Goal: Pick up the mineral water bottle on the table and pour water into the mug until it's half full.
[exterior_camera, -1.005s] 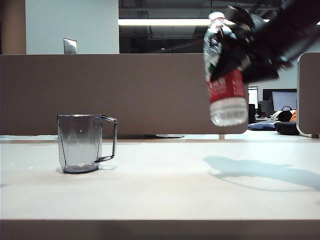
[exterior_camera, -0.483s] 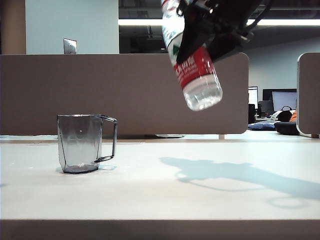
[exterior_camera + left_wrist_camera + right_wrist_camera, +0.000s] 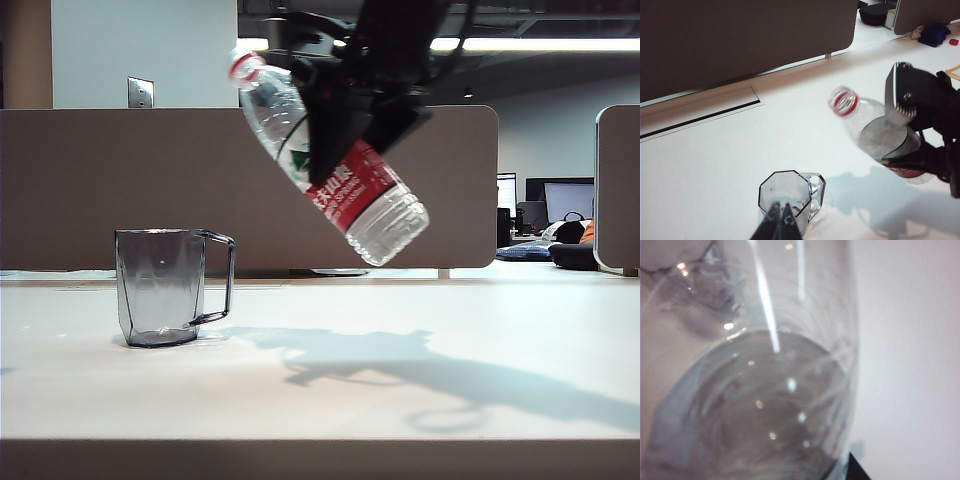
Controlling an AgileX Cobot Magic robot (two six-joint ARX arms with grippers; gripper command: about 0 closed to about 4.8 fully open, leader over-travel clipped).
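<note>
The mug (image 3: 162,288) is standing upright on the white table (image 3: 400,420), at about nine o'clock from the bottle, handle turned toward three o'clock, smoky grey and faceted; whether any water is in it cannot be told. The mineral water bottle (image 3: 345,185) is hanging in the air, well clear of the table, tilted with its uncapped red-ringed neck pointing to ten o'clock and its ribbed base to four o'clock. Water (image 3: 765,415) is lying in its lower part.

The right gripper (image 3: 350,115) is clamping the bottle around its labelled middle, reaching down from twelve o'clock. The left gripper (image 3: 780,220) is hovering well above the table, away from the mug, fingertips pressed together.

A brown partition (image 3: 200,190) is standing behind the table.
</note>
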